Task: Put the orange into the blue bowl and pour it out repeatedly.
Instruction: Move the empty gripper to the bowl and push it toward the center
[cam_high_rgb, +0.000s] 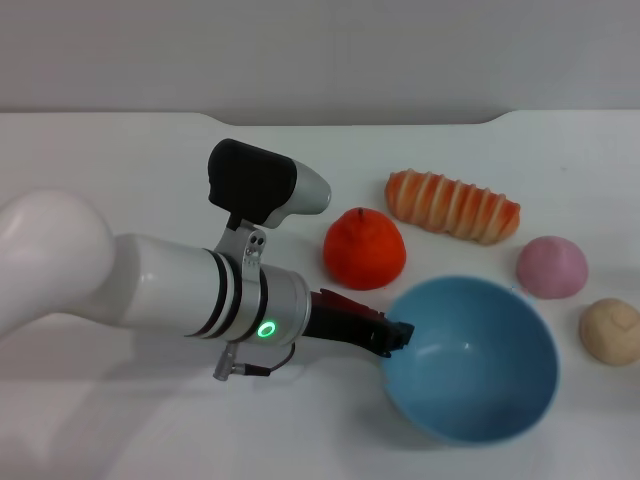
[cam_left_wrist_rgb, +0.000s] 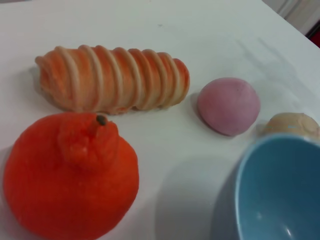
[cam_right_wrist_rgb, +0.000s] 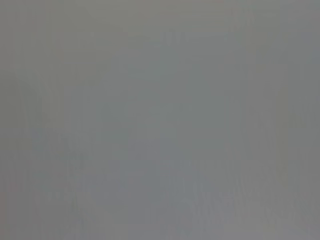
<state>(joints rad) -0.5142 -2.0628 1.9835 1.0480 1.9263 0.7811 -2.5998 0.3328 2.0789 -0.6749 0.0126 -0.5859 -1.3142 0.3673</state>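
The orange (cam_high_rgb: 364, 249) sits on the white table, stem nub up, just behind the bowl; it also shows in the left wrist view (cam_left_wrist_rgb: 70, 175). The light blue bowl (cam_high_rgb: 475, 358) stands at the front right, and its inside looks empty; its rim also shows in the left wrist view (cam_left_wrist_rgb: 280, 190). My left gripper (cam_high_rgb: 388, 335) is closing on the bowl's near-left rim. My right gripper is out of view; its wrist view shows only plain grey.
A striped orange bread loaf (cam_high_rgb: 453, 205) lies behind the bowl. A pink ball (cam_high_rgb: 551, 267) and a beige bun (cam_high_rgb: 611, 331) sit to the right of the bowl. The table's far edge (cam_high_rgb: 350, 120) meets a grey wall.
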